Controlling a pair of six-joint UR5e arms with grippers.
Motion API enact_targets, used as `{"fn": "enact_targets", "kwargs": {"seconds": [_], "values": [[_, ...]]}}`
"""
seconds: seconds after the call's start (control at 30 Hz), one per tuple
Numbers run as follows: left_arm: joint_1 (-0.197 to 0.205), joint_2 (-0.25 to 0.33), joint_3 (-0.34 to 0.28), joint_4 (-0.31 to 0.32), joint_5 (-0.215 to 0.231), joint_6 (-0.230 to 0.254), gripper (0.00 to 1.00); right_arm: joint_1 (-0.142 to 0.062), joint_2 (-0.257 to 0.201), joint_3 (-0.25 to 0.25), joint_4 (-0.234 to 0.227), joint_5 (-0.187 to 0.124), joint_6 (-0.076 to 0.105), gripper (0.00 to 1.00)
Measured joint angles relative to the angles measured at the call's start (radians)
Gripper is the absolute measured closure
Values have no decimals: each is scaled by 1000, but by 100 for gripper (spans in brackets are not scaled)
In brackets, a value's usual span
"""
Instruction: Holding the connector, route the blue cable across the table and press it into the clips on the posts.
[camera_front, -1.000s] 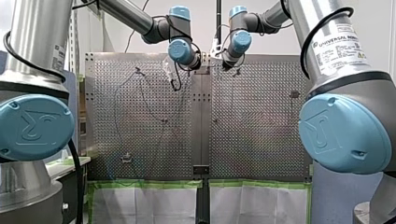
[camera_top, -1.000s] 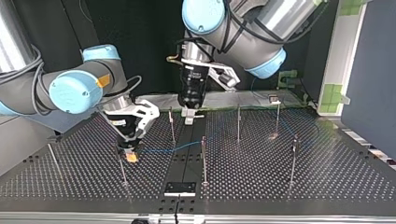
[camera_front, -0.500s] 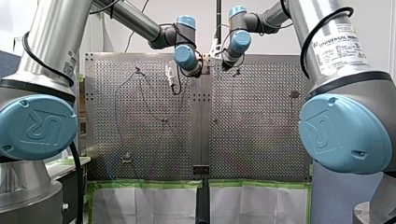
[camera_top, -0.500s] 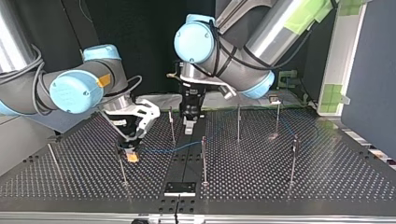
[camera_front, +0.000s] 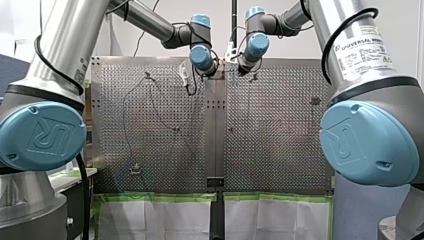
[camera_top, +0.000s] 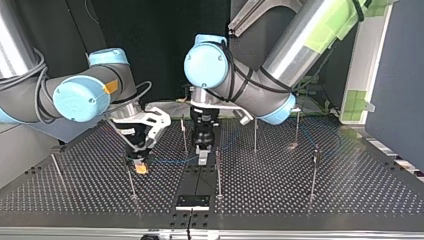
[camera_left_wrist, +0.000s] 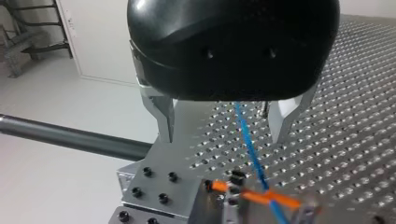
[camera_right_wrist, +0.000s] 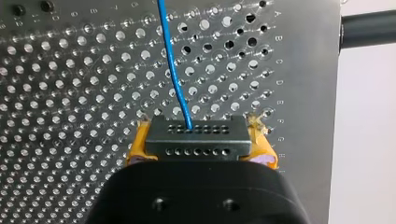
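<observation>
My right gripper (camera_right_wrist: 196, 156) is shut on the grey connector (camera_right_wrist: 195, 138), a yellow pad on each side. The blue cable (camera_right_wrist: 173, 70) leaves the connector and runs ahead over the perforated plate. In the top view that gripper (camera_top: 140, 165) is low at the left, beside a thin post (camera_top: 131, 180). From there the blue cable (camera_top: 172, 161) leads to my left gripper (camera_top: 202, 155), which hangs near the middle between two posts (camera_top: 218, 167). In the left wrist view its metal fingers (camera_left_wrist: 163, 116) stand open, with the blue cable (camera_left_wrist: 250, 144) passing below and between them, untouched.
Several more thin posts (camera_top: 255, 132) stand across the plate, one at the top view's right (camera_top: 314, 172). A black plate (camera_top: 192, 201) sits at the near edge. In the left wrist view a blurred orange and grey piece (camera_left_wrist: 254, 196) lies across the cable.
My left arm has swung forward in the top view and lowered its open gripper to the cable between the middle posts. My right arm and the connector have not moved.
</observation>
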Motion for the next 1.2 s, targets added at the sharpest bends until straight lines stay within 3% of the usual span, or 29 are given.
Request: {"fn": "enact_targets", "kwargs": {"seconds": [0.53,0.93,0.97,1.0,1.07,1.1,1.13,1.17,1.2], "values": [[12,-93,98,-36,7,20,0,0,0,0,-1,-1,0,100],[6,-112,107,-45,-10,22,0,0,0,-1,-2,-2,0,100],[6,-113,107,-46,-10,22,14,0,0,-1,-2,-2,0,100],[5,-113,107,-46,-10,22,14,0,0,-1,-2,-2,0,100],[5,-113,107,-50,-10,22,32,0,0,0,-2,-2,0,100],[5,-113,107,-52,-10,22,32,0,0,0,-3,-2,0,100],[4,-113,107,-54,-11,22,39,0,0,0,-3,-2,0,100],[4,-113,107,-55,-11,22,53,0,0,-1,-3,-2,0,100],[4,-113,107,-56,-11,22,53,0,0,-1,-3,-2,0,100]]}}
